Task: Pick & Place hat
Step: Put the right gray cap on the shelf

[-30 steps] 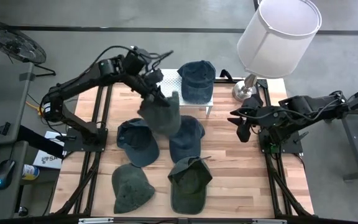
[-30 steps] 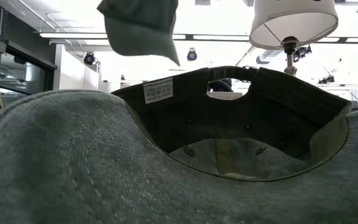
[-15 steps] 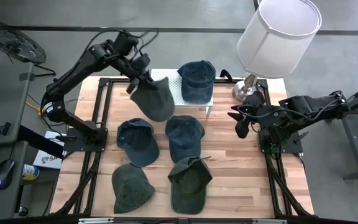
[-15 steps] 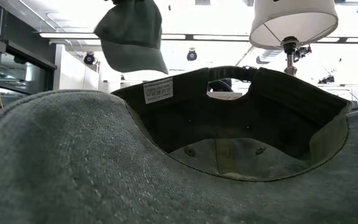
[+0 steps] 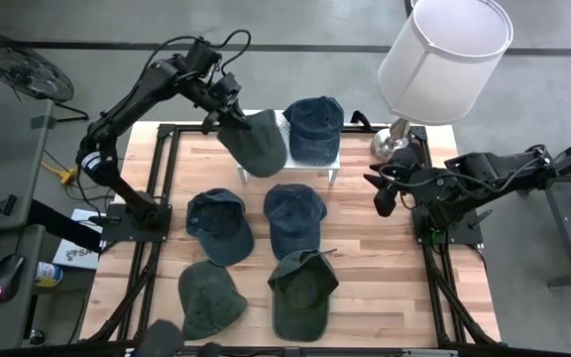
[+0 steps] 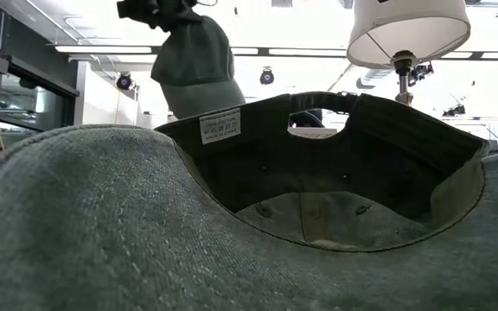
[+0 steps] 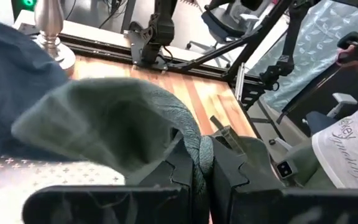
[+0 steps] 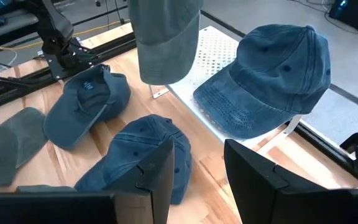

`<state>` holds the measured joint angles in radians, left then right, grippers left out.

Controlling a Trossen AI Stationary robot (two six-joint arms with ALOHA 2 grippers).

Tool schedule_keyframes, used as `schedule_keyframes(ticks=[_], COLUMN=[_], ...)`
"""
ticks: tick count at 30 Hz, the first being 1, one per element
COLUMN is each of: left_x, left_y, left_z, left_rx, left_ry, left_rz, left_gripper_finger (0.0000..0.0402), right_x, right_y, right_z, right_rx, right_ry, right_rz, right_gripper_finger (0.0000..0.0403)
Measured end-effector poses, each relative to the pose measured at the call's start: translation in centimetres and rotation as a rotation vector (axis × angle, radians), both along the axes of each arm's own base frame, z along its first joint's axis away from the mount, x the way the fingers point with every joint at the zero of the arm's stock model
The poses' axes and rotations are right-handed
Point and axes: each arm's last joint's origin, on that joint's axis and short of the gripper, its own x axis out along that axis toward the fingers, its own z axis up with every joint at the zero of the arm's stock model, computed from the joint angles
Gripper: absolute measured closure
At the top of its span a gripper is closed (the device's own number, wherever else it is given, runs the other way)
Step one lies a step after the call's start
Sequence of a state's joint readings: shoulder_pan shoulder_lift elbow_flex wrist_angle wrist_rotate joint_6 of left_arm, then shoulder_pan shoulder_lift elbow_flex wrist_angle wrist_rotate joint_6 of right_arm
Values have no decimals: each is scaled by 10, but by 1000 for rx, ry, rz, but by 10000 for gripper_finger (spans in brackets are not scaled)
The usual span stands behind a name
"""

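Note:
My left gripper (image 5: 218, 99) is shut on a green hat (image 5: 256, 144), which hangs over the left end of a white perforated shelf (image 5: 274, 127) at the table's far side. The low view shows the hat (image 6: 197, 60) hanging below the gripper (image 6: 158, 9); its lower end is hidden behind a nearer hat. A blue hat (image 5: 313, 129) lies crown up on the shelf's right part. At the table's right side my right gripper (image 5: 383, 193) stands open in the air with nothing between its fingers (image 8: 160, 168). My left gripper pinches a thick rolled edge of the green hat's cloth (image 7: 202, 157) between its two fingers. The fingers slant down from the table's left. The hat (image 8: 163, 37) hangs below them, slack, over the shelf's left end.
Two blue hats (image 5: 218, 223) (image 5: 295, 218) and two green hats (image 5: 209, 297) (image 5: 300, 293) lie on the wooden table (image 5: 385, 278). A lamp with a white shade (image 5: 444, 50) stands at the far right corner. One green hat (image 6: 232, 216) fills the low view.
My left gripper has carried the green hat from above the middle hats toward the table's far edge and a little left, rolling as it went. The hat has swung round and now hangs over the shelf's left end. My right gripper has stayed in place.

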<state>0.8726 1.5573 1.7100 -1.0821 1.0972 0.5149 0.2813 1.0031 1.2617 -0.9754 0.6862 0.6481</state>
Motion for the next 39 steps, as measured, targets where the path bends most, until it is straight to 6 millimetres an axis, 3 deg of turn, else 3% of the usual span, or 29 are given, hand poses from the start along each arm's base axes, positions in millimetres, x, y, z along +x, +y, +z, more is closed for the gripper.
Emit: schedule_keyframes(ticks=[8,16,23,39], left_x=[3,15,16,22], left_y=[31,49,55,71], left_z=[-24,-43,-46,-36], left_rx=[-1,80,186,406], left_ry=[27,133,231,201], left_rz=[35,115,223,386], left_gripper_finger=[388,388,388,382], right_x=[1,7,15,29], right_y=[0,1,3,7], right_z=[0,-3,-9,-18], right_rx=[22,9,25,38], right_ry=[-19,-8,7,29], right_rz=[-34,-57,-79,-112], right_gripper_finger=[269,269,269,269])
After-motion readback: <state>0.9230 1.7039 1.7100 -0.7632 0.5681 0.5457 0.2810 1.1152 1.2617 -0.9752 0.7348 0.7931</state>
